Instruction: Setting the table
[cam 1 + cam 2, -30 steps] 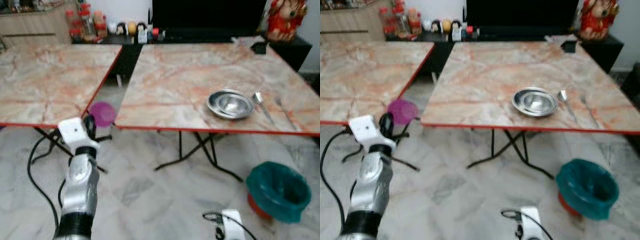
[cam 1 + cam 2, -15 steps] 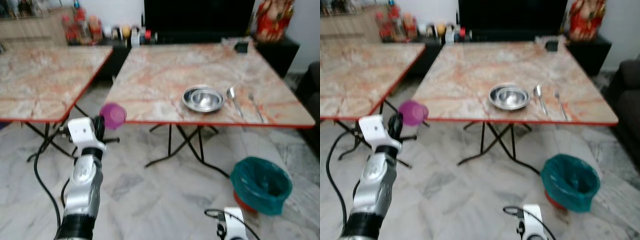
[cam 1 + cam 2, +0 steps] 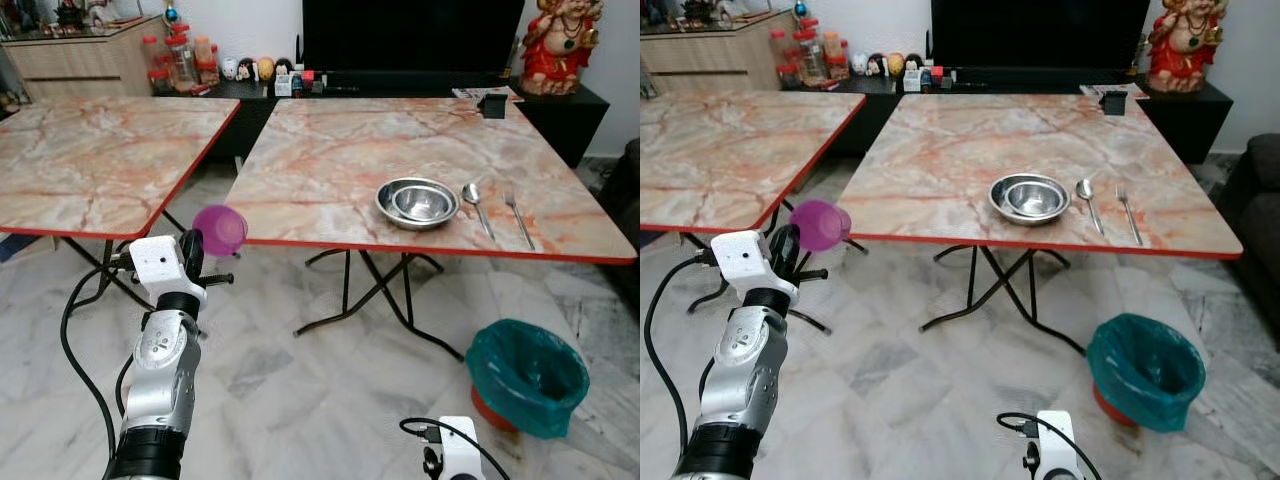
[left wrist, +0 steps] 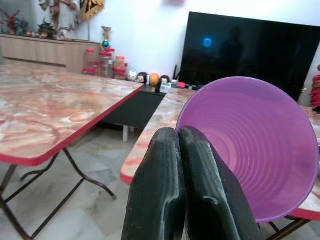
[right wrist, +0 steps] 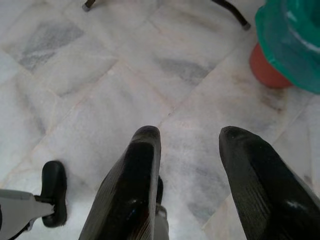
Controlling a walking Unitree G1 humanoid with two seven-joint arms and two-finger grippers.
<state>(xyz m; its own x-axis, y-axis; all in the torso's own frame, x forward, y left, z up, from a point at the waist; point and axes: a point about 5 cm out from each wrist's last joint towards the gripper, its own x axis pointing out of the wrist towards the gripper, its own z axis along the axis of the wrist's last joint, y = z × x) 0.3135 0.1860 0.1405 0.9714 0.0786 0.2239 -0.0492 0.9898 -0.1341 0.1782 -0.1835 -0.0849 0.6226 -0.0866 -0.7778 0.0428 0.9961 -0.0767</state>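
My left gripper (image 3: 196, 250) is raised in front of me, shut on the rim of a purple plastic cup (image 3: 220, 230), whose open mouth shows in the left wrist view (image 4: 255, 145). It hangs in the air short of the front left corner of the right marble table (image 3: 330, 170). On that table, near its front right, a steel bowl (image 3: 417, 202) sits with a spoon (image 3: 474, 203) and a fork (image 3: 517, 216) laid beside it. My right gripper (image 5: 187, 200) hangs low over the floor, open and empty.
A second marble table (image 3: 90, 160) stands at the left, with a gap between the two. A teal-lined bin (image 3: 526, 374) sits on the floor at the right. A dark TV unit (image 3: 400, 45) and a shelf of jars (image 3: 180, 62) line the back wall.
The camera has drawn back and steadied, so the tables look farther and sharper. The cup stays held in my left gripper, and the bowl, spoon and fork have not moved on the table.
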